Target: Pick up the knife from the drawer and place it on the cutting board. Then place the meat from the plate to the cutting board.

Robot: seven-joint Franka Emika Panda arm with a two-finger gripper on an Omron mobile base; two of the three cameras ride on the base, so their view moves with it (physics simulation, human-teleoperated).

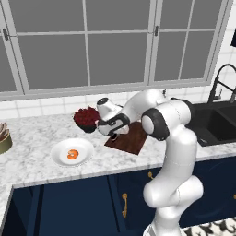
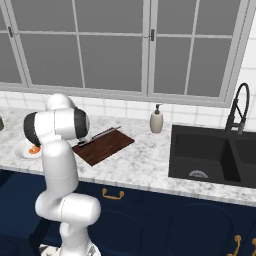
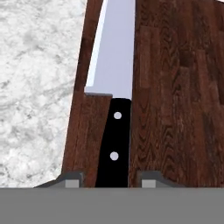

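The knife (image 3: 114,100) lies flat on the dark reddish-brown cutting board (image 3: 175,87), along its left edge, blade pointing away from the hand. My gripper (image 3: 109,179) hovers low over the black handle, open, with a fingertip (image 3: 72,178) on each side and a gap to the handle. From the left base view the gripper (image 1: 113,135) is over the board's (image 1: 133,140) near-left corner. The knife (image 2: 102,133) also shows on the board (image 2: 107,146). The orange-pink meat (image 1: 72,155) sits on the white plate (image 1: 56,159) to the left. I cannot make out the drawer among the navy fronts below.
A dark bowl of red berries (image 1: 85,117) stands just left of the gripper. A soap dispenser (image 2: 156,121) stands right of the board, then the black sink (image 2: 215,155) and faucet (image 2: 239,107). An olive vessel (image 1: 3,138) is at the far left. Windows back the marble counter (image 1: 32,133).
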